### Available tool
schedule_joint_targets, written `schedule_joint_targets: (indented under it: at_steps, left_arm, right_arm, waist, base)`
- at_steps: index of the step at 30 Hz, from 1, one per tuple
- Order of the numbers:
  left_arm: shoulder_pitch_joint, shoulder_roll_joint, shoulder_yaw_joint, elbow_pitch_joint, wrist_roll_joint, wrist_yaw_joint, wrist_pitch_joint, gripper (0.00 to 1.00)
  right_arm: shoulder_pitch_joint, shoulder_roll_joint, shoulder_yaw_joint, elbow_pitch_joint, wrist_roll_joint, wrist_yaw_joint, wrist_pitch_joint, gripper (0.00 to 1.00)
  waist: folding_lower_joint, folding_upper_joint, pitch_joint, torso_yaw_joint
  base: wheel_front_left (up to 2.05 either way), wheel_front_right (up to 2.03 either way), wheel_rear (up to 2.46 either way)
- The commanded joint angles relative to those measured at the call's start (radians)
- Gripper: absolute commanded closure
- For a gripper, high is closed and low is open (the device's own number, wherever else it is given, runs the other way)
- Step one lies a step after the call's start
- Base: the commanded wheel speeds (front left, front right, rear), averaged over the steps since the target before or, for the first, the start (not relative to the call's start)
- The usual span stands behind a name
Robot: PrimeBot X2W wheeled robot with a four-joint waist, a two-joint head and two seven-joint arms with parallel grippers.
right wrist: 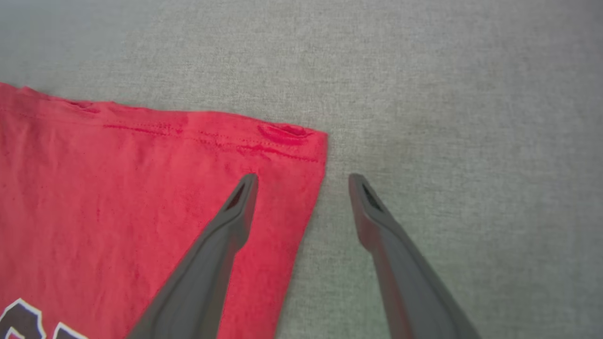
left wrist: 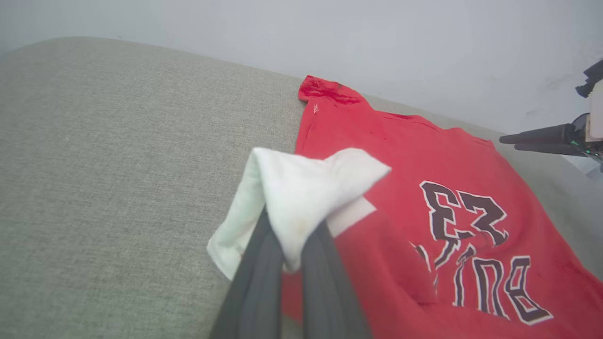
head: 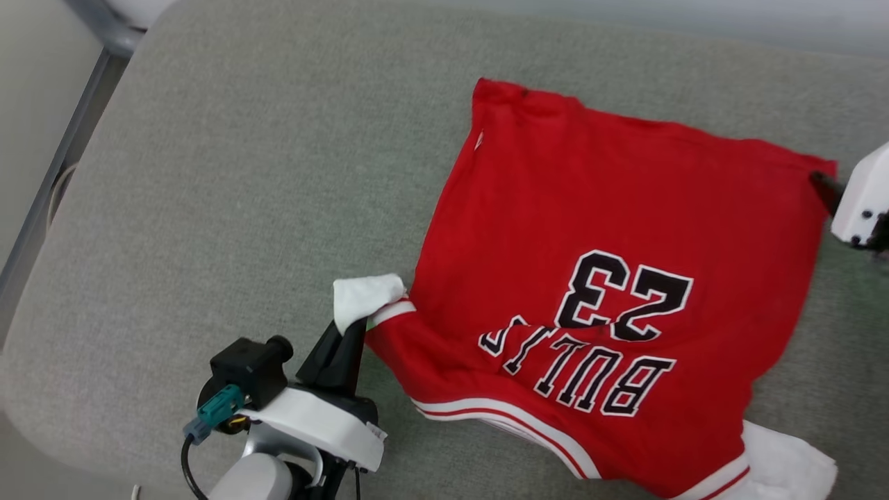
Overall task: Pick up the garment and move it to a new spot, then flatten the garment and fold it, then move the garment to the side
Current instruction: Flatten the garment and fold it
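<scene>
grey cushion bore the garment across its right half, seemingly mid-flattening: left gripper pinched the white sleeve near the front edge, right gripper gaped astride a hem corner, which likely needed clamping and pulling taut.

garment: soft matt cloth | seat pad: coarse woven matt fabric

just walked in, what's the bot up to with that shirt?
The left gripper is shut on the white sleeve of the garment, holding it raised off the grey cushion. The right gripper is open at the hem corner, one finger over red fabric, the other over cushion. The garment lies spread out, lettering up, not yet folded.
</scene>
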Motion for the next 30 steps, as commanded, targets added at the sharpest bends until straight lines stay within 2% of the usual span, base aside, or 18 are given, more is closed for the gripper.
schedule_joint_targets:
  at_steps: [1,4,8,14,15,16,20,25,30]
  left_arm:
    - [-0.015,-0.006,-0.002,-0.005,0.005,-0.006,-0.007,1.00]
    - [-0.044,-0.022,-0.009,-0.014,0.014,-0.018,-0.011,1.00]
    - [-0.060,-0.035,-0.010,-0.015,0.019,-0.034,-0.017,1.00]
    - [-0.065,-0.051,0.001,-0.002,0.022,-0.047,-0.020,1.00]
    - [-0.067,-0.053,0.002,0.000,0.023,-0.050,-0.021,1.00]
    - [-0.069,-0.054,0.003,0.003,0.023,-0.052,-0.022,1.00]
    - [-0.067,-0.062,0.008,0.020,0.023,-0.056,-0.023,1.00]
    - [-0.039,-0.065,0.017,0.049,0.012,-0.053,-0.024,1.00]
    - [0.000,-0.043,0.040,0.081,0.002,-0.035,-0.024,1.00]
  right_arm:
    - [-0.033,-0.010,0.005,0.022,-0.020,-0.001,0.031,0.00]
    - [-0.095,-0.031,0.012,0.046,-0.065,-0.001,0.065,0.00]
    - [-0.120,-0.026,0.007,0.097,-0.098,-0.001,0.104,0.00]
    - [-0.013,0.014,-0.024,0.274,-0.149,-0.001,0.344,0.00]
    - [-0.009,0.016,-0.030,0.283,-0.149,-0.001,0.363,0.58]
    - [-0.008,0.017,-0.034,0.283,-0.151,-0.001,0.369,1.00]
    - [-0.030,0.014,-0.043,0.239,-0.138,-0.001,0.330,1.00]
    - [-0.055,-0.045,-0.046,0.150,-0.096,-0.001,0.263,1.00]
    - [-0.020,-0.096,-0.010,0.032,-0.034,-0.001,0.234,1.00]
  waist:
    - [-0.0002,0.0000,0.050,0.040]
    - [-0.0002,0.0000,0.083,0.056]
    - [-0.0002,0.0000,0.115,0.066]
    - [-0.0002,0.0000,0.130,0.066]
    - [-0.0002,0.0000,0.131,0.066]
    - [-0.0002,0.0000,0.132,0.066]
    - [-0.0002,0.0000,0.116,0.063]
    - [-0.0002,0.0000,0.059,0.052]
    - [-0.0002,0.0000,-0.023,0.005]
  base:
    - [0.00,0.00,0.00]
    - [0.00,0.00,0.00]
    - [0.00,0.00,0.00]
    - [0.00,0.00,0.00]
    - [0.00,0.00,0.00]
    - [0.00,0.00,0.00]
    - [0.00,0.00,0.00]
    - [0.00,0.00,0.00]
    - [0.00,0.00,0.00]
